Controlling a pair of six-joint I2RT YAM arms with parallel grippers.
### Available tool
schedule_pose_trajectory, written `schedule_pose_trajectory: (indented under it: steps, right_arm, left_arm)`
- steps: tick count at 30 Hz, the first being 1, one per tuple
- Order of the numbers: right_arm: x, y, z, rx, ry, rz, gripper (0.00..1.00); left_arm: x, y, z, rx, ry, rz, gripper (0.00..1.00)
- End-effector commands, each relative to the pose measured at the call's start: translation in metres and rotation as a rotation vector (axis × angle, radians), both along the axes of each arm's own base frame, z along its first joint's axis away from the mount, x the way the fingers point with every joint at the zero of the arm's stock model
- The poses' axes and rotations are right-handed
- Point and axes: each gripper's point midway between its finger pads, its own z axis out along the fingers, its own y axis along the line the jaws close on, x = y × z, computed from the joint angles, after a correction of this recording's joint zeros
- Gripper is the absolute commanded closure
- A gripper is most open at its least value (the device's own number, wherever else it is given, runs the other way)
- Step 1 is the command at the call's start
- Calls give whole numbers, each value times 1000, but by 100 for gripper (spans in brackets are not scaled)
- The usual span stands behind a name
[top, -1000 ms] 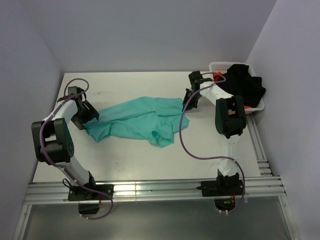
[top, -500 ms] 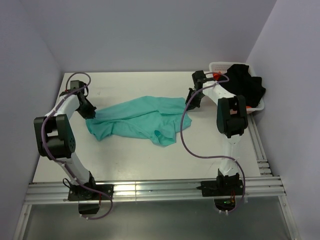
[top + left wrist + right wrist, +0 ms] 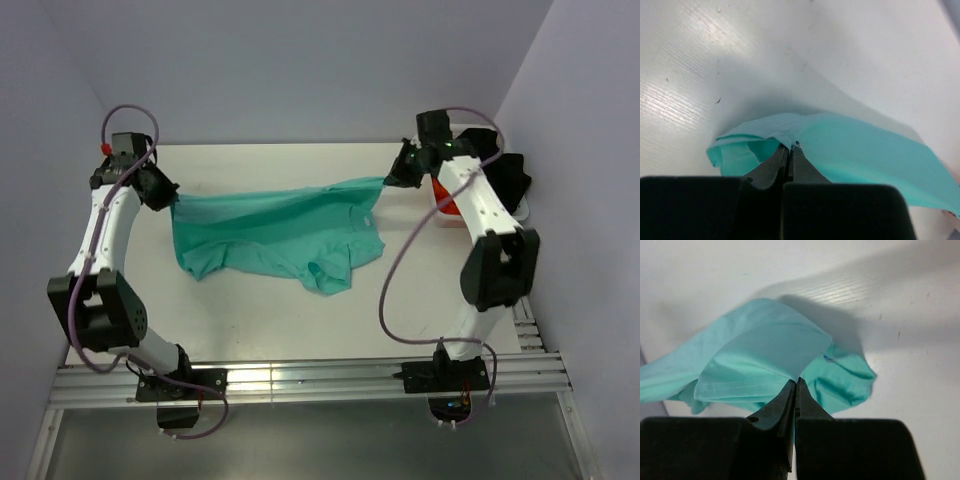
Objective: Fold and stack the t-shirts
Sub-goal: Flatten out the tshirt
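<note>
A teal t-shirt (image 3: pixel 275 225) hangs stretched between both arms above the table, its lower part still draped on the surface. My left gripper (image 3: pixel 172 198) is shut on the shirt's left corner; the left wrist view shows the jaws pinched on the teal t-shirt (image 3: pixel 860 150) at the left gripper (image 3: pixel 792 146). My right gripper (image 3: pixel 385 181) is shut on the right corner, and the right wrist view shows the jaws closed on the teal t-shirt's (image 3: pixel 765 357) hem at the right gripper (image 3: pixel 796 381). A black t-shirt (image 3: pixel 500 170) lies in the basket.
A white basket (image 3: pixel 440 208) stands at the back right, holding the black garment and something red (image 3: pixel 450 205). The table's (image 3: pixel 250 320) near edge meets the metal rails (image 3: pixel 300 380) by the arm bases. Purple walls close in on both sides.
Both arms have risen and moved apart, lifting the teal shirt's upper edge off the table and stretching it. My left gripper went from open to shut on the shirt's left corner.
</note>
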Motion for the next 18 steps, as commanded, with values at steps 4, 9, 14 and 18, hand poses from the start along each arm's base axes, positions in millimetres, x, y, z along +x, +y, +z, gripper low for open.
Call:
schedule_pose_trajectory:
  steps: [4, 9, 14, 18]
  right_arm:
    - [-67, -28, 113, -47, -289, -62, 100]
    - [-135, -51, 150, -101, -413, -108, 100]
    - [-193, -70, 199, -136, -604, -170, 100]
    - [-247, -95, 278, -166, -887, -260, 100]
  left_arm:
    - [-62, -20, 110, 22, -269, 0, 100]
    - [-118, -25, 150, -12, -418, 37, 100]
    - [-181, -26, 229, 47, -594, 2, 100]
    - [-224, -22, 286, 100, -734, 13, 100]
